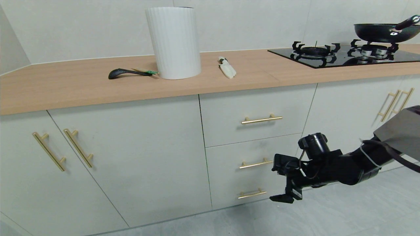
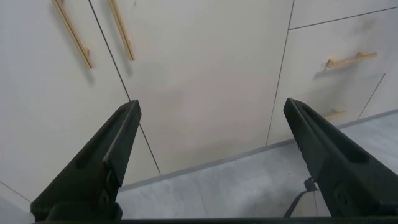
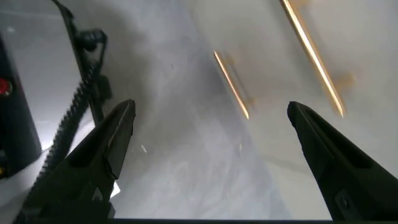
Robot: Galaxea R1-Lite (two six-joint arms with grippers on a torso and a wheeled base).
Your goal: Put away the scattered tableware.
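Observation:
On the wooden counter (image 1: 82, 88) stands a tall white ribbed holder (image 1: 173, 42). To its left lie a black spoon (image 1: 126, 72) and green-tipped chopsticks (image 1: 146, 71). To its right lies a white utensil (image 1: 227, 68). My right gripper (image 1: 279, 182) hangs low in front of the drawers, well below the counter, and its jaws are open with nothing between them (image 3: 211, 107). My left gripper (image 2: 212, 106) is open and empty too, facing the lower cabinet doors and the floor.
Three drawers with gold handles (image 1: 261, 119) (image 1: 256, 164) (image 1: 252, 194) sit under the counter's middle. Cabinet doors with gold handles (image 1: 49, 150) are at the left. A black hob (image 1: 344, 54) with a pan (image 1: 377, 31) is at the back right. Grey floor (image 1: 295, 219) lies below.

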